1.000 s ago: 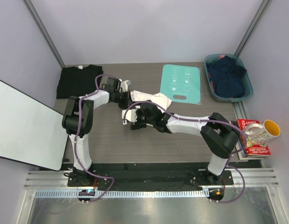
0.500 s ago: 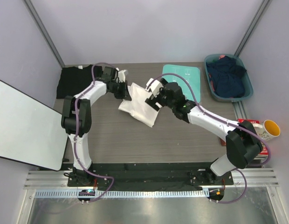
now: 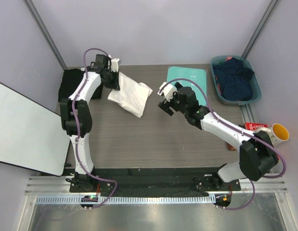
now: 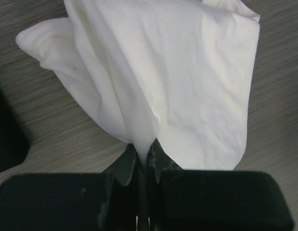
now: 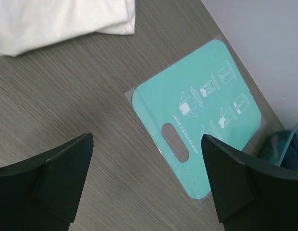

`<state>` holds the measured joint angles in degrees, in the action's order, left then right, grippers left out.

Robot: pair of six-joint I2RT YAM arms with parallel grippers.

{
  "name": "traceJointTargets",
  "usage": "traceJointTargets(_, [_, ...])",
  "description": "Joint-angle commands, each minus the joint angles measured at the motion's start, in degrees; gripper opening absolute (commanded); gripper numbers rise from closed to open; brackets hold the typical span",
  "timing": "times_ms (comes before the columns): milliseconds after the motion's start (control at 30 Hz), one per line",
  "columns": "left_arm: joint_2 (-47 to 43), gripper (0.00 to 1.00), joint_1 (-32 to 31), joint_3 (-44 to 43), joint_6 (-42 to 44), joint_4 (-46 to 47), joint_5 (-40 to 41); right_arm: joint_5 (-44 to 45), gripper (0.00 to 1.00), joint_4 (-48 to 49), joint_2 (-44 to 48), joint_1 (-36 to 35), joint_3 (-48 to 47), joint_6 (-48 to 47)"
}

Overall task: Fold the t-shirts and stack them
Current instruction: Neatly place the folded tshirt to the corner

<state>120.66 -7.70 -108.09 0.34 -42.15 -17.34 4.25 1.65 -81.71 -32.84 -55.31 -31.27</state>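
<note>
The folded white t-shirt (image 3: 131, 95) hangs from my left gripper (image 3: 113, 77), which is shut on its edge near the table's back left. In the left wrist view the white t-shirt (image 4: 178, 77) bunches into the closed jaws of the left gripper (image 4: 144, 154). The black t-shirt (image 3: 72, 85) lies folded at the back left, mostly behind the left arm; a corner of it shows in the left wrist view (image 4: 7, 139). My right gripper (image 3: 164, 100) is open and empty above the table, right of the white shirt. In the right wrist view the right gripper (image 5: 146, 163) shows wide jaws.
A teal folding board (image 3: 194, 82) lies at the back centre, also in the right wrist view (image 5: 197, 120). A teal basket (image 3: 253, 96) of dark clothes stands back right. A white board (image 3: 24, 127) is at left. Books (image 3: 264, 154) and a mug (image 3: 274, 134) sit at right.
My left gripper has carried the white shirt toward the back left, near the black shirt. My right gripper has stayed open and drawn back to the right.
</note>
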Motion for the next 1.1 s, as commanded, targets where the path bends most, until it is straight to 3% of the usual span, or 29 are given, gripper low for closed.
traceJointTargets(0, [1.59, 0.00, 1.63, -7.21, 6.42, -3.63, 7.93, 0.93, 1.00, 2.48, 3.14, 0.58, 0.82, -1.34])
traceJointTargets(433, [15.47, 0.00, 5.77, -29.87, 19.15, -8.47, 16.02, -0.56, 1.00, 3.45, 2.96, 0.76, 0.55, -1.43])
traceJointTargets(767, [14.61, 0.00, 7.44, -31.65, 23.74, 1.01, 25.07, -0.30, 1.00, 2.66, 2.61, 0.76, 0.20, -1.25])
traceJointTargets(1067, [12.23, 0.00, 13.94, -31.21, 28.67, 8.83, 31.05, -0.82, 1.00, 2.30, 1.65, 0.76, -1.03, -0.90])
